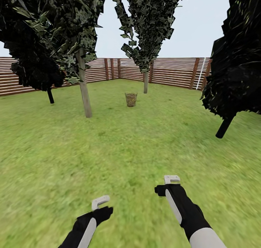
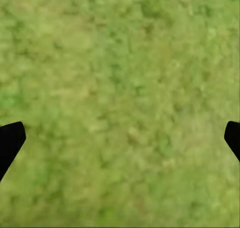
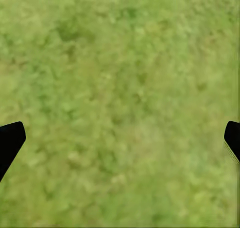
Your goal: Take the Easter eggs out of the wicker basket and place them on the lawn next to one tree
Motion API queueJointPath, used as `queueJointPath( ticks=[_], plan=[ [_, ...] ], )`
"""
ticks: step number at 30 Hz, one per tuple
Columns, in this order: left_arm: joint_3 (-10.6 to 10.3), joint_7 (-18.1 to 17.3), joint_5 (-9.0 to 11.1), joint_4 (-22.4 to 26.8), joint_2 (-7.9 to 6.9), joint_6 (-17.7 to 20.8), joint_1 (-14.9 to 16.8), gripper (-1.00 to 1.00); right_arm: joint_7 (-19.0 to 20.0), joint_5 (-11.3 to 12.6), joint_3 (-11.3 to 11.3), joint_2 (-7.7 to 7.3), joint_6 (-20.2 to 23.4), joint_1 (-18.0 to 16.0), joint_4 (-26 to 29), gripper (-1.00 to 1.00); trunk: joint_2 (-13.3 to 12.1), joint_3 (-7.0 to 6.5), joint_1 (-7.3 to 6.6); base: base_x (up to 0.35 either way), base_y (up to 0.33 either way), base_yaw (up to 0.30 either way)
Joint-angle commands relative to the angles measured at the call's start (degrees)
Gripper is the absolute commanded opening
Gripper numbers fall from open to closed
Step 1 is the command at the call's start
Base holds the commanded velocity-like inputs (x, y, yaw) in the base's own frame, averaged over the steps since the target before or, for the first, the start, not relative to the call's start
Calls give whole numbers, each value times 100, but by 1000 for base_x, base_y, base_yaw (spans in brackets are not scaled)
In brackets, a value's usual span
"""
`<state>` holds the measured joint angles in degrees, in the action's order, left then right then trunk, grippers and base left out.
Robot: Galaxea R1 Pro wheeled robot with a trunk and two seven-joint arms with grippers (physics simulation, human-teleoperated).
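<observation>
The wicker basket [image 1: 131, 99] stands far ahead on the lawn [image 1: 130, 150], near the middle of the garden. The Easter eggs are hidden at this distance; I cannot make out what the basket holds. Just behind and right of the basket rises a tree [image 1: 145, 82] with an upright pale trunk. My left gripper [image 1: 100, 201] and right gripper [image 1: 172, 179] hang low over the near grass, far from the basket. Both are open and empty: in the wrist views the left gripper [image 2: 120, 143] and right gripper [image 3: 120, 143] have dark fingertips wide apart over bare grass.
A pale-trunk tree [image 1: 85, 96] leans slightly, left of the basket. Black-trunk trees stand at the left [image 1: 50, 96] and at the right [image 1: 224, 126]. A brown slat fence [image 1: 170, 72] closes the far side. Open grass lies between me and the basket.
</observation>
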<state>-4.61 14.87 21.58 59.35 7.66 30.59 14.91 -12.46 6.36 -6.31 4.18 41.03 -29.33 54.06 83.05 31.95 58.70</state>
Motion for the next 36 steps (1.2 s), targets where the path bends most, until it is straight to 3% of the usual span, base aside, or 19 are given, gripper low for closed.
queueJointPath(
  ticks=[1,4,5,6,9,11,12,13,15,18,24,32,36],
  plan=[
    [-23,57,-150,-61,46,-27,6,100,-62,59,-17,0,32,-4,52,100,3,6,3,334,-100,0],
    [-42,51,-419,-123,128,-85,11,100,-127,133,-125,91,256,-3,780,100,3,6,3,334,-100,0],
    [-41,51,-447,-119,139,-93,11,100,-141,230,-176,190,436,-3,1030,100,3,6,3,334,-100,0],
    [-41,51,-473,-119,144,-99,12,100,-180,475,-322,304,636,-2,1239,100,3,6,3,334,-100,0],
    [-40,34,-502,-158,145,-99,12,100,-612,868,-785,344,707,-2,1030,100,3,6,3,334,-99,0],
    [-39,28,-493,-146,145,-100,12,100,-1271,879,-886,217,367,-4,652,100,3,6,3,334,-99,0],
    [-36,31,-478,-133,148,-105,12,100,-1637,883,-844,-42,34,-6,511,100,3,6,3,319,-125,0],
    [-36,40,-472,-115,156,-120,12,100,-1731,926,-797,-204,-106,-5,471,100,3,6,3,261,-156,0],
    [-41,64,-467,-78,165,-203,12,100,-1672,1073,-760,-313,-212,-3,435,100,3,6,3,177,-118,0],
    [-45,106,-463,-18,178,-657,12,100,-1218,1325,-735,-257,-170,-4,410,100,3,6,3,33,-39,0],
    [-56,134,-464,58,197,-884,12,100,-1066,1386,-741,-241,-4,-7,585,100,3,6,3,-61,124,0],
    [33,126,-491,272,86,-781,12,100,-1061,1278,-739,-283,20,-3,689,100,3,6,3,272,91,0],
    [33,150,-513,454,78,-239,80,100,-1052,1210,-702,-339,41,-3,693,100,3,6,3,334,11,0]
  ],
)
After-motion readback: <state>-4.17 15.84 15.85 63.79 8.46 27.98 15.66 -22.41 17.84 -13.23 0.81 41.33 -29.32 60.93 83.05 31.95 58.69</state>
